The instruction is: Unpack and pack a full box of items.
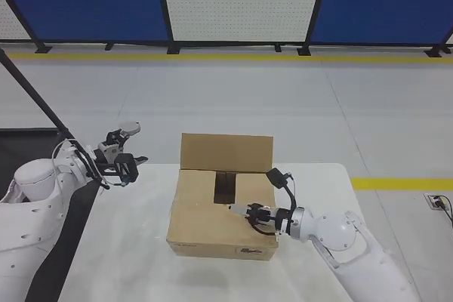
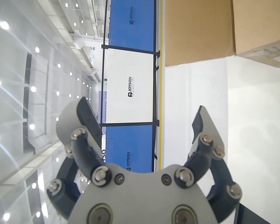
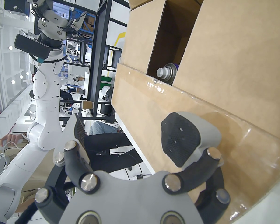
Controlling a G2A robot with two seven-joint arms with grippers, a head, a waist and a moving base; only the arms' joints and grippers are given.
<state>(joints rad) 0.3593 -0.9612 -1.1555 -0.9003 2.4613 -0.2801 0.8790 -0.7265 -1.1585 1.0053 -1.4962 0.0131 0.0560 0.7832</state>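
On the white table [image 1: 128, 249] a brown cardboard box [image 1: 211, 219] stands about in the middle, a little nearer to the far edge. Its far flap [image 1: 226, 151] stands upright. The two side flaps are folded down flat, and between them there is a narrow dark gap [image 1: 225, 189] at the far part of the top. The near flap is also down, and shiny clear tape runs along it. A white label is on the near side wall of the box.

The right gripper [image 1: 245, 214] is over the top of the box, at its near right part, and points toward the left. Its fingers are spread apart and hold nothing. In the right wrist view one black pad [image 3: 179, 141] is close over the taped near flap; I cannot tell if it touches the cardboard. The gap is just beyond the fingertips, toward the far side.

The left gripper [image 1: 130, 147] is raised over the far left corner of the table, well apart from the box, which is to the right of it. Its fingers are also wide apart and empty.

Inside the gap a spray can [image 3: 166, 71] stands upright, with a silver top and a white nozzle. It is low in the box, near the right gripper [image 3: 126, 122] but apart from it.
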